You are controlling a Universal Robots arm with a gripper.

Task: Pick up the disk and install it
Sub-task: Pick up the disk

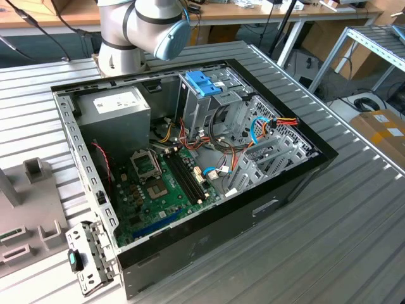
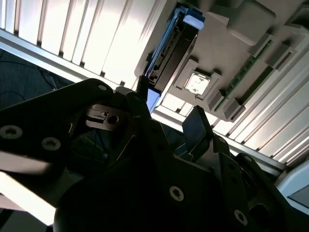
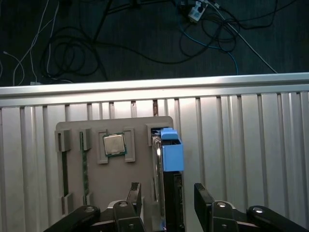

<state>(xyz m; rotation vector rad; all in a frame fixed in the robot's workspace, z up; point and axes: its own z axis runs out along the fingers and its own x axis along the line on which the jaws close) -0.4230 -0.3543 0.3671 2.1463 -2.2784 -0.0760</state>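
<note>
Black gripper (image 3: 167, 188) (image 2: 169, 95) hung released, its two fingers (image 3: 135, 193) spread apart with neither touching anything. Between them, in both wrist views, stood the disk (image 3: 172, 154) (image 2: 174, 53), a flat dark grey drive in a bright blue plastic carrier. It rested on its edge in a slot of the flat grey plastic fixture plate (image 3: 113, 179) (image 1: 31, 202).

Just beside the disk, in another pocket of that plate, lay a square silver processor chip (image 3: 114, 144) (image 2: 195, 83). A thin green memory strip (image 3: 85, 164) sat further along the plate. The plate rested on the ribbed aluminium table (image 3: 241, 145) (image 1: 304, 240).

In the exterior view the plate sat at about eight o'clock from the open black desktop computer case (image 1: 221, 228), well apart from the upright metal drive cage with its light blue tab (image 1: 204, 82). At eleven o'clock from the case stood the grey arm base with a pale blue joint cap (image 1: 136, 25). Beyond the table edge, loose cables lay on the dark floor (image 3: 145, 38).
</note>
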